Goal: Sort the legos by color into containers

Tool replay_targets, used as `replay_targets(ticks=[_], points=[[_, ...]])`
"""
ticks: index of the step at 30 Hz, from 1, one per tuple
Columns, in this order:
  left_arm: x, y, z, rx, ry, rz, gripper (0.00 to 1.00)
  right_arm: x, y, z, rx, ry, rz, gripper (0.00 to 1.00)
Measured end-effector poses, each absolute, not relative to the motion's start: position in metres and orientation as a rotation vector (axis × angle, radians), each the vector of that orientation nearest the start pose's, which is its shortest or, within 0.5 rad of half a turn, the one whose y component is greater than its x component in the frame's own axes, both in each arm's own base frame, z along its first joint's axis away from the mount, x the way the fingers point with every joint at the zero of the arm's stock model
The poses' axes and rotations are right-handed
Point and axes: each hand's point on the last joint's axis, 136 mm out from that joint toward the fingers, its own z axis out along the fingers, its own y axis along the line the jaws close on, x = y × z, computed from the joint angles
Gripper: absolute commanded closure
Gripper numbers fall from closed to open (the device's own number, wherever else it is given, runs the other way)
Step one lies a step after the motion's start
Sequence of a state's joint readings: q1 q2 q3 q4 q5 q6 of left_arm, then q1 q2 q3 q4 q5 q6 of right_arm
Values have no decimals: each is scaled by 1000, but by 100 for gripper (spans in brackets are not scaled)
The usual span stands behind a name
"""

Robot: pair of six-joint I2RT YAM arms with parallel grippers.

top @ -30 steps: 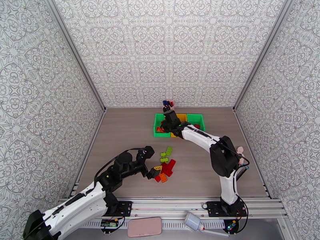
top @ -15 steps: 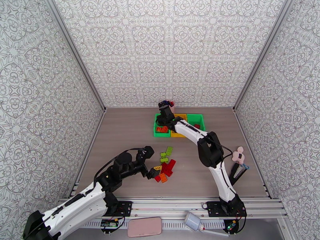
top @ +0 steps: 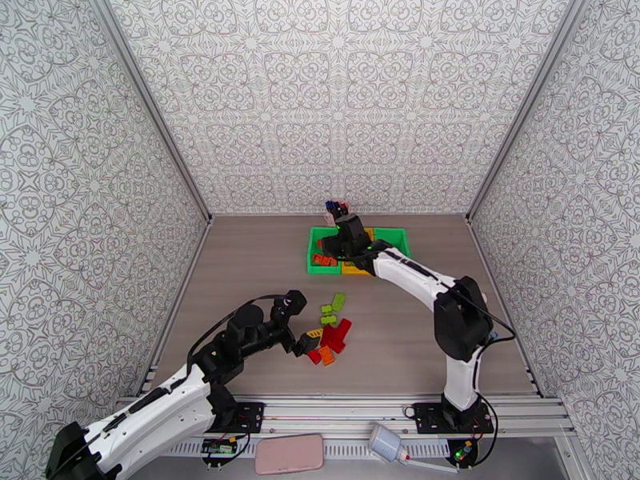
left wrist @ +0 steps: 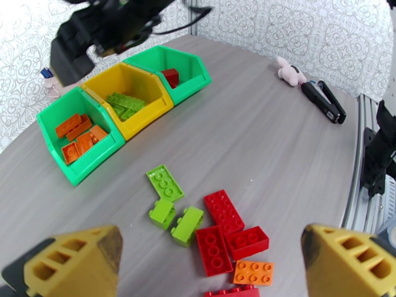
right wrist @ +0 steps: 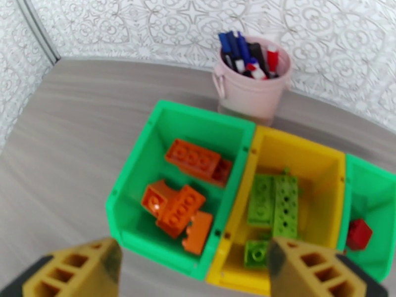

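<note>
Three bins stand in a row at the table's far side. The left green bin [right wrist: 158, 243] [left wrist: 94, 162] holds orange legos [right wrist: 180, 206]. The yellow bin [right wrist: 297, 144] [left wrist: 143, 127] holds light green legos [right wrist: 273, 199]. The right green bin [right wrist: 376, 169] [left wrist: 190, 87] holds a red lego [right wrist: 359, 233]. My right gripper [right wrist: 190, 273] [top: 350, 234] hovers open and empty over the bins. Loose green legos [left wrist: 165, 182], red legos [left wrist: 223, 211] and an orange lego [left wrist: 253, 272] lie mid-table. My left gripper [left wrist: 213, 258] [top: 308, 343] stands open just left of that pile.
A pink pen cup [right wrist: 250, 90] stands right behind the bins. A black stapler [left wrist: 324, 100] and a small pink toy [left wrist: 292, 73] lie at the table's right side. Patterned walls close in the table on three sides.
My right gripper has shifted a little right over the bins, and that arm's elbow swung out to the right. The left arm has barely moved.
</note>
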State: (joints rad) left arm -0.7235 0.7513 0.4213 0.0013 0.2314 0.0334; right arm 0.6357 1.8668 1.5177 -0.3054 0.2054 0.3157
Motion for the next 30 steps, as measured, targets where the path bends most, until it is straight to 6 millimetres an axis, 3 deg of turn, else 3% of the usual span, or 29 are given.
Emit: replay_targets(ticks=[6, 10, 13, 17, 24, 30], points=[[203, -230, 191, 890, 1747, -661, 0, 406, 268, 156, -109, 2355, 257, 13], [204, -229, 189, 894, 1752, -659, 0, 369, 279, 128, -120, 2450, 217, 14], [202, -230, 189, 908, 1743, -661, 0, 352, 288, 118, -118, 2489, 222, 16], [200, -231, 190, 920, 1736, -672, 0, 347, 294, 104, -98, 2527, 209, 21], [198, -230, 190, 925, 1735, -673, 0, 344, 296, 57, -75, 2624, 122, 29], [198, -230, 192, 923, 1729, -674, 0, 344, 295, 40, -67, 2661, 81, 33]])
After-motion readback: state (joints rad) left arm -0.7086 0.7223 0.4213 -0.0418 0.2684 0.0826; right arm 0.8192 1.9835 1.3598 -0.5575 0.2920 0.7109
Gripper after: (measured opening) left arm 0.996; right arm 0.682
